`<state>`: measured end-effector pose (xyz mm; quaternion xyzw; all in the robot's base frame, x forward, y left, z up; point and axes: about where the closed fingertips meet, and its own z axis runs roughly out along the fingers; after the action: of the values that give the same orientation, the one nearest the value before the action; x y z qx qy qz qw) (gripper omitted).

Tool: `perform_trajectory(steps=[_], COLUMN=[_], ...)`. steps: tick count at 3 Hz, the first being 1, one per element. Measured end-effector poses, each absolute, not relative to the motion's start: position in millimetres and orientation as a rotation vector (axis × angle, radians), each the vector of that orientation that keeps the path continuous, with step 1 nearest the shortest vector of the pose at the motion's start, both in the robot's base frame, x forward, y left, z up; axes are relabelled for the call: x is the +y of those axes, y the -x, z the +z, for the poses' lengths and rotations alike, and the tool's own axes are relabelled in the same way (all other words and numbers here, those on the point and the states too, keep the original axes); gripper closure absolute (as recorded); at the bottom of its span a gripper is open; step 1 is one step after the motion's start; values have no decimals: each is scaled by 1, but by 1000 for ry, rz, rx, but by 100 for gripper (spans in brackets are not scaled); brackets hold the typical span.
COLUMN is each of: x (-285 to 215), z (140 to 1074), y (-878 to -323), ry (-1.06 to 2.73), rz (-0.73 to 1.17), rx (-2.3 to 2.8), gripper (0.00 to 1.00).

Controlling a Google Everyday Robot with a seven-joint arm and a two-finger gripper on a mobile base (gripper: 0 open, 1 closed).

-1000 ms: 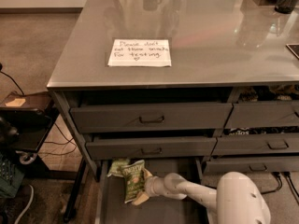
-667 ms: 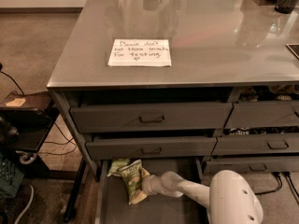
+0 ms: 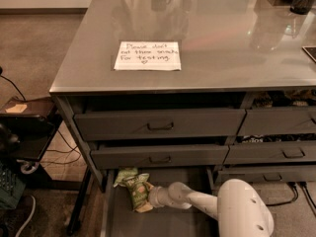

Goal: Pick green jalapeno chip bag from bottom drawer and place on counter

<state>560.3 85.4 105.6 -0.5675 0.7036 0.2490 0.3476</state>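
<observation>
Gripper [image 3: 152, 197] edged leftward against green jalapeno chip bag [image 3: 138, 189].

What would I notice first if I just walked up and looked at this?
Probably the robot's big white arm at the bottom right, reaching into the open bottom drawer. Its gripper is right up against the green jalapeno chip bag lying there. Up on the shiny grey counter, a white handwritten note stands out too.
</observation>
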Motion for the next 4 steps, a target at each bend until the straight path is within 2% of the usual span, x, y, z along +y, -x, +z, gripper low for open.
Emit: perform_trajectory(steps=[2,3,4], x=[76,60,44], z=[133,165,207], y=[-531,-511,-494], ry=[1466,1463,1466], rz=[693,710,720], rx=[1807,1763,1724], gripper=[87,100,100])
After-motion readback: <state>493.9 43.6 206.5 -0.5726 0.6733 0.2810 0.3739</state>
